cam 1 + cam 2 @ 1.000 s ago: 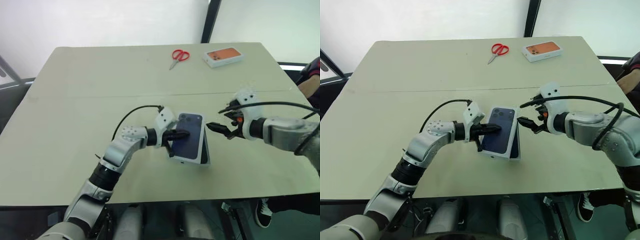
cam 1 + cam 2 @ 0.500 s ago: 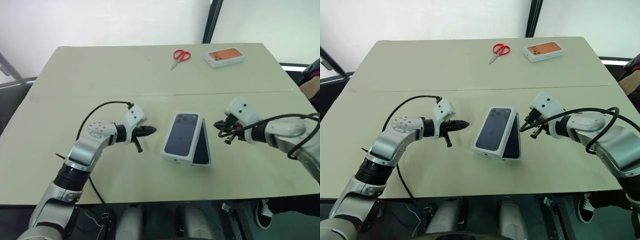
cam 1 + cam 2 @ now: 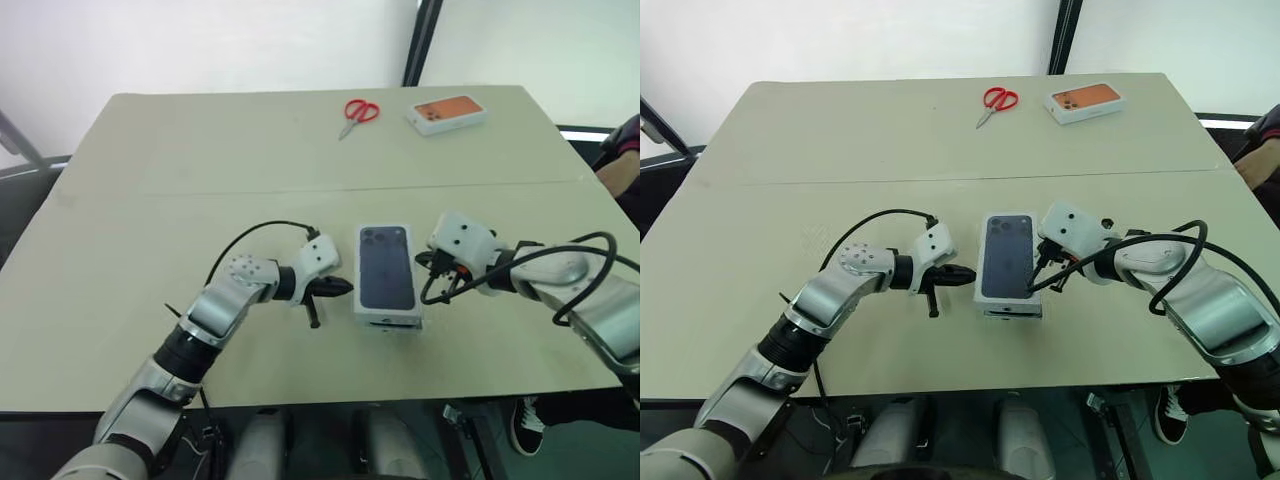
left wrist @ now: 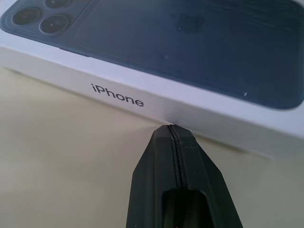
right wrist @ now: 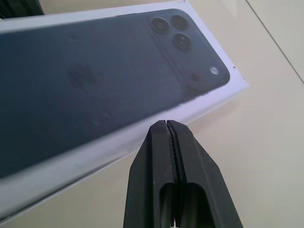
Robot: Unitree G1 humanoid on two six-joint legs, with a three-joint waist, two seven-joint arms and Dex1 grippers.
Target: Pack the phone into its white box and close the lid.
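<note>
The lid (image 3: 386, 270), white with a dark phone print on top, lies flat in the middle of the table. It covers the white box, and the phone is hidden. My left gripper (image 3: 345, 288) is shut, its tip right at the lid's left side wall (image 4: 142, 102), just under the printed word. My right gripper (image 3: 424, 264) is shut too, its tip against the lid's right edge near the printed camera cluster (image 5: 173, 31). Neither gripper holds anything.
Red scissors (image 3: 360, 111) and a small white box with an orange top (image 3: 447, 113) lie at the table's far edge. A person's sleeve (image 3: 622, 150) shows at the right edge. The tabletop (image 3: 150, 230) is bare around the lid.
The lid, skewed and tilted before, now sits straight and flat. My left gripper swung away left, then came back to the lid's side. My right gripper shut and moved in against the right edge.
</note>
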